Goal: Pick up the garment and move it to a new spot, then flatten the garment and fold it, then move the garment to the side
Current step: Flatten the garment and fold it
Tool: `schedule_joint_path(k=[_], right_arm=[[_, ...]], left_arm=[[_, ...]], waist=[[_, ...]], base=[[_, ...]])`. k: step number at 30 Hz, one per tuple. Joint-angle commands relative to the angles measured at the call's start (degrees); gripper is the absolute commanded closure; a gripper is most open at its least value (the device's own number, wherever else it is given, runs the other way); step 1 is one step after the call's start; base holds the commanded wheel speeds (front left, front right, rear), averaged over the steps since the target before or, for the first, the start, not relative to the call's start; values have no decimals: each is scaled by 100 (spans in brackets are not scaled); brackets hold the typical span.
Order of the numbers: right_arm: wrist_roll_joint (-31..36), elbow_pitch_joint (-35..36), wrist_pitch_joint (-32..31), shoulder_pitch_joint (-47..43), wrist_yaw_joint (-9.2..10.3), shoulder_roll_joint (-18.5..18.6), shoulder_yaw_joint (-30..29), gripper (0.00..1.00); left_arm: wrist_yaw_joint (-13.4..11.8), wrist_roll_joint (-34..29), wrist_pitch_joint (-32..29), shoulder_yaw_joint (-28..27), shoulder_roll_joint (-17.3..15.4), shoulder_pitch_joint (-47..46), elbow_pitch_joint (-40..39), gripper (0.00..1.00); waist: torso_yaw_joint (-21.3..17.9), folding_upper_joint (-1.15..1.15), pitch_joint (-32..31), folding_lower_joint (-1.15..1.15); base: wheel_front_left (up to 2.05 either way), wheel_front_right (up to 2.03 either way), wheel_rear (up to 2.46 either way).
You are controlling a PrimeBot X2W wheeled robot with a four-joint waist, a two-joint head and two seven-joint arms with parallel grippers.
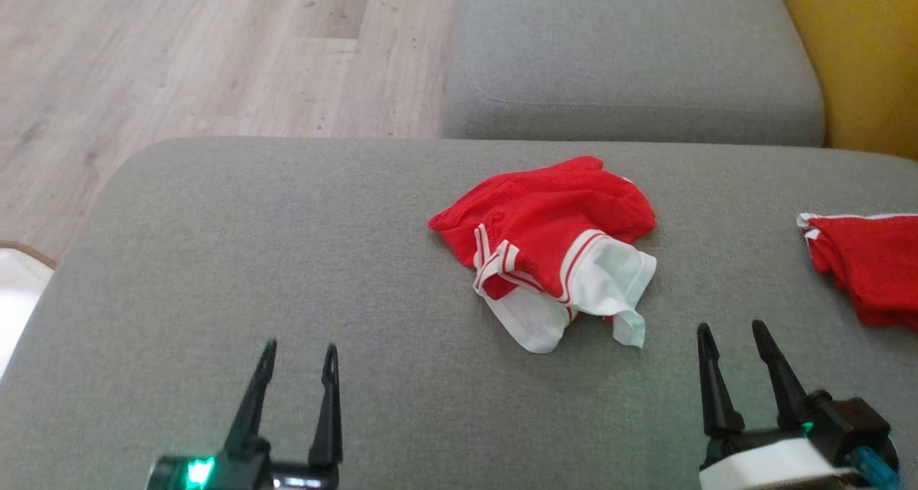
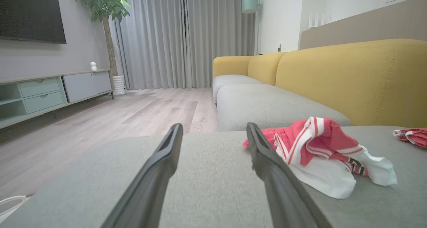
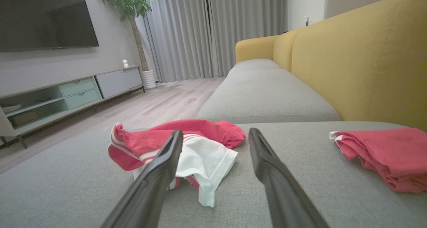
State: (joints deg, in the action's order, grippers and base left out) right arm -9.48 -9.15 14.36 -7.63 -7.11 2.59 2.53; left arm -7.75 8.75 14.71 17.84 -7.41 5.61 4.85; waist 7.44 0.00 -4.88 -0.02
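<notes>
Lying crumpled on sofa seat (image 1: 287, 260), garment (image 1: 552, 250) not yet lifted; pick-up, flattening, folding, move aside apparently all left. Left gripper (image 1: 300, 346), right gripper (image 1: 731, 325): fingers apart, empty.

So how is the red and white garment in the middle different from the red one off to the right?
The middle garment shows large white panels and stripes; the right garment is almost all red with thin white trim. The middle garment is a crumpled heap; the right garment lies in flatter layers. Both rest on the grey cushion.
</notes>
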Motion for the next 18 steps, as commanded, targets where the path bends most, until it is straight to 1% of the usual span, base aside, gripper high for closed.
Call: schedule_joint_path(k=[1,7,18], right_arm=[[28,143,63,131,-37,29,87,0],[40,115,63,26,-37,29,70,0],[-69,87,63,62,-37,29,130,0]], left_arm=[[-44,-44,29,-228,43,-188,-252,0],[24,-318,29,-272,102,152,-373,0],[220,-458,29,-430,212,203,-322,0]], waist=[[78,0,-55,2],[138,0,-58,2],[51,0,-79,2]], base=[[0,0,0],[0,0,0],[0,0,0]])
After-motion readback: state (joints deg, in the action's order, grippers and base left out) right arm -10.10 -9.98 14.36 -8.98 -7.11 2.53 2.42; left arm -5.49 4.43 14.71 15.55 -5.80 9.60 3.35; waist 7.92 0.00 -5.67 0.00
